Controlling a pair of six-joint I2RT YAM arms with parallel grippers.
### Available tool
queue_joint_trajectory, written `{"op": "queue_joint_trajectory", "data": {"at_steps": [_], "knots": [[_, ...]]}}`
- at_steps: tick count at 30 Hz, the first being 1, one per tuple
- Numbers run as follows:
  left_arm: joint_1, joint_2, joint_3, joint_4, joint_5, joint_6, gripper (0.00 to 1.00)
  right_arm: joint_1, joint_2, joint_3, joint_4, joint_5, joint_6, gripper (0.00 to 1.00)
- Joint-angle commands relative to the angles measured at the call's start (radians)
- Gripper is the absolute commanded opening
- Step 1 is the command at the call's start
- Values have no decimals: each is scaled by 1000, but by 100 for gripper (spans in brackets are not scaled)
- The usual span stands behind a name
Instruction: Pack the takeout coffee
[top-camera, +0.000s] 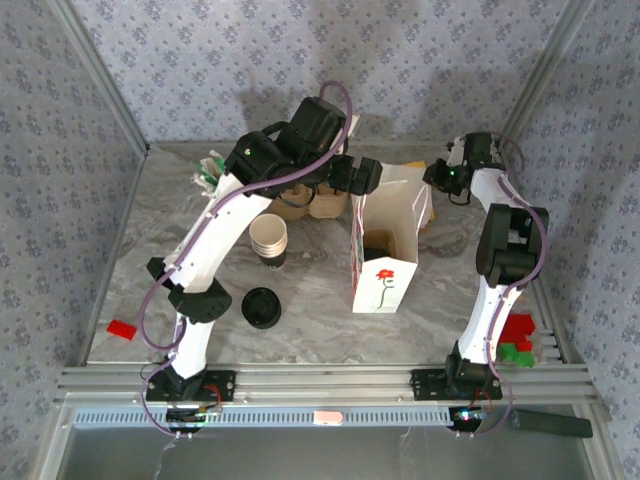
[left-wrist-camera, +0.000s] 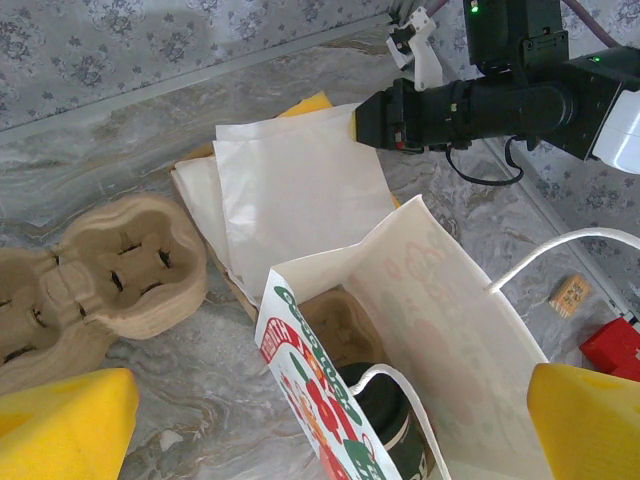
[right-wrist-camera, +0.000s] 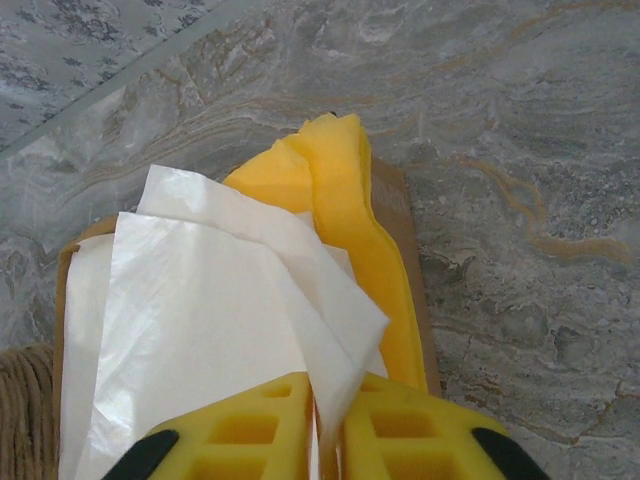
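The takeout coffee (left-wrist-camera: 392, 412), a dark cup with a black lid, stands inside the open white paper bag (left-wrist-camera: 450, 330), on a brown carrier at the bag's bottom. My left gripper (left-wrist-camera: 320, 445) hangs open above the bag's mouth, with its yellow fingers (left-wrist-camera: 62, 425) wide apart on either side. In the top view the left gripper (top-camera: 362, 174) is over the back of the bag (top-camera: 384, 272). My right gripper (right-wrist-camera: 326, 432) is shut on a corner of a white paper sheet (right-wrist-camera: 190, 330) behind the bag, and that gripper (top-camera: 434, 177) sits near the back wall.
A stack of lidless paper cups (top-camera: 269, 240) and a loose black lid (top-camera: 261, 307) lie left of the bag. Pulp cup carriers (left-wrist-camera: 125, 265) sit behind them. The white sheets rest on yellow foam (right-wrist-camera: 345, 200) and brown card. A red block (top-camera: 121, 329) and red and green blocks (top-camera: 517, 340) lie near the front edge.
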Motion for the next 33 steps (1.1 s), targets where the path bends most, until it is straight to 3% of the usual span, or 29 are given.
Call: {"op": "queue_joint_trajectory", "data": {"at_steps": [1,3,17,33], "knots": [[-9,-11,31,3,1,-16,100,15,0,39,-42,13,-16,6],[-11,-17,32,7,-7,-14,100,26,-18,47,-64,15,-14,0],[-29,-151,-82,122,-120,32,100,123,-186,245,-239,73,0,0],[-30,-309,-288,289,-304,61,100,136,-248,592,-318,14,89,0]]}}
